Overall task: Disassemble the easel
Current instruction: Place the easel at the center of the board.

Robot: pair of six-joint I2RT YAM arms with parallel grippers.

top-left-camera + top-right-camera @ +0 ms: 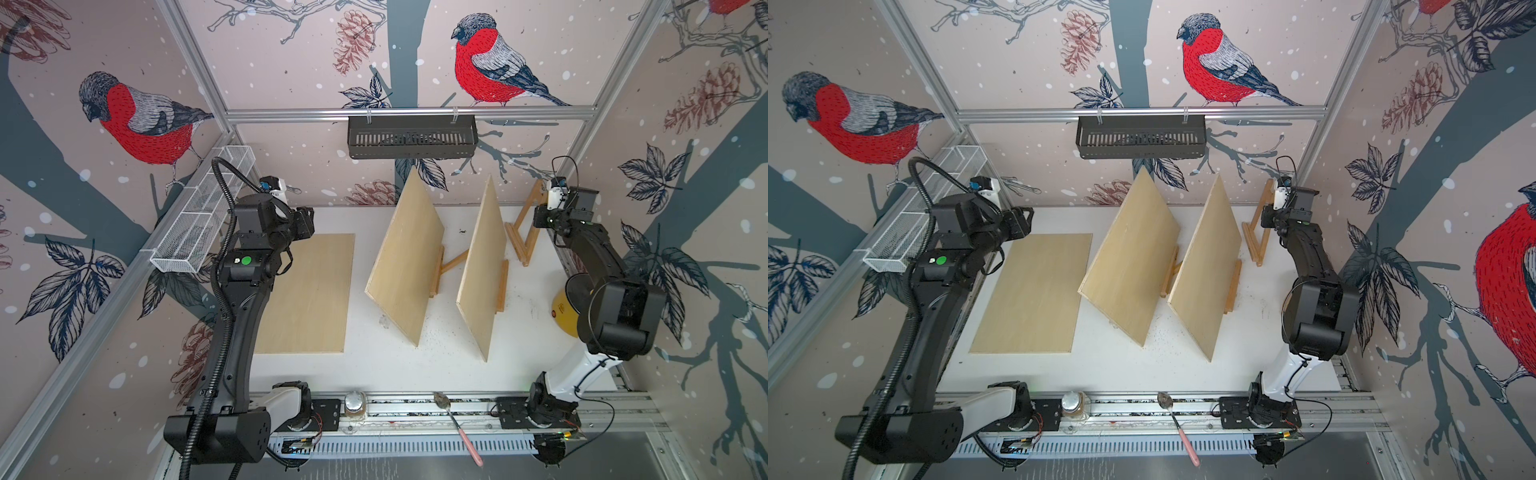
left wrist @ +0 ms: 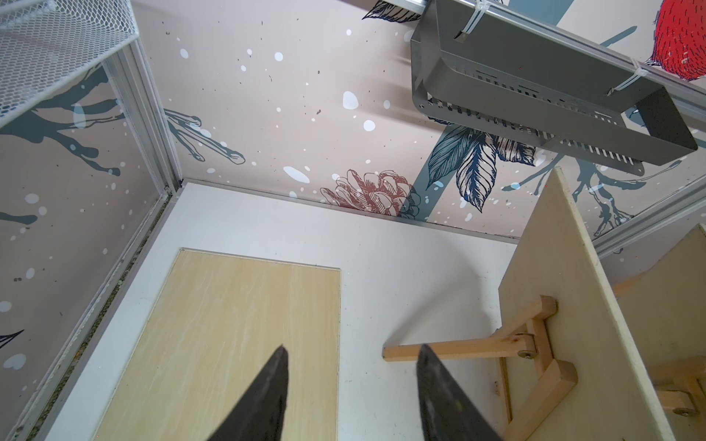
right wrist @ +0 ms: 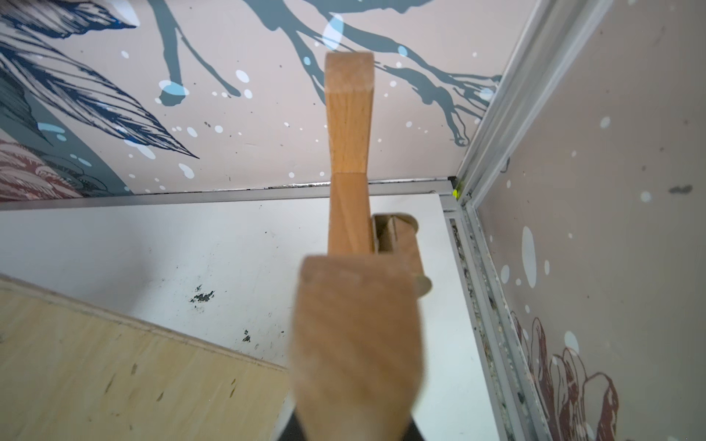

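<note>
Grip looks sound — right tool (image 1: pixel 540 218) shut tight on bare easel (image 1: pixel 524 239); lower it flat to worktop (image 1: pixel 374 370), clear of nearest board (image 1: pixel 482 270); left tool (image 2: pixel 353 349) half-open, empty.

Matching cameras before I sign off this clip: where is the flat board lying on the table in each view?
Top view: flat board, left of centre, lying flat.
Top view: flat board, left of centre again.
Left wrist: lower middle, beyond the open left gripper.
Right wrist: not in it; only a leaning board shows.
Shared landmark: black slotted tray on the back rail, in all but the right wrist.
</note>
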